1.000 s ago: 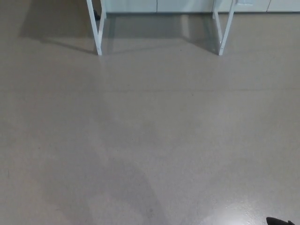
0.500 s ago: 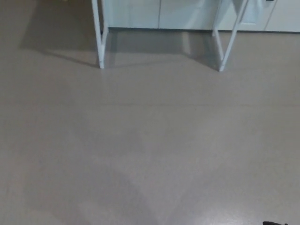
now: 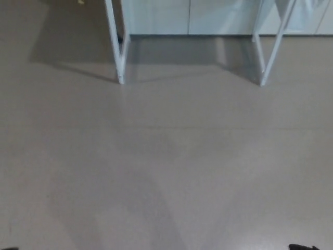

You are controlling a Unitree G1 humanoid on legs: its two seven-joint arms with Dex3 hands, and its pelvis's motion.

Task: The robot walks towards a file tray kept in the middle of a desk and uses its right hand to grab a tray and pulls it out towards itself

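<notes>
- The walking step is judged to be in hand, because only floor and desk legs are seen and no desk top is shown.
- The smooth, pale grey-brown floor [image 3: 171, 156] is seen over most of the head view, and it looks hard and a little shiny, with soft shadows lying on it.
- Two thin white metal desk legs are seen at the far edge of the floor: the left white leg [image 3: 115, 41] and the right white leg [image 3: 270, 47].
- Each leg is shaped like a narrow V of two slim bars that meet at the floor, and the bars are leaned a little.
- Behind the left white leg, flat white cupboard doors [image 3: 187, 15] are seen, plain and smooth.
- The file tray is not seen at all; it is judged to be up on the desk, above the legs and out of the picture.
- A small dark shape [image 3: 303, 247] is seen at the bottom edge, far from the left white leg and off to the right; it cannot be told what it is.
- No hand is shown, so it cannot be told how far the right hand is spread or whether anything is held in it.
- Next, more steps toward the legs are called for, until the desk top and tray can be seen.
- After that, the right hand would need to be lifted to the front of the tray.
</notes>
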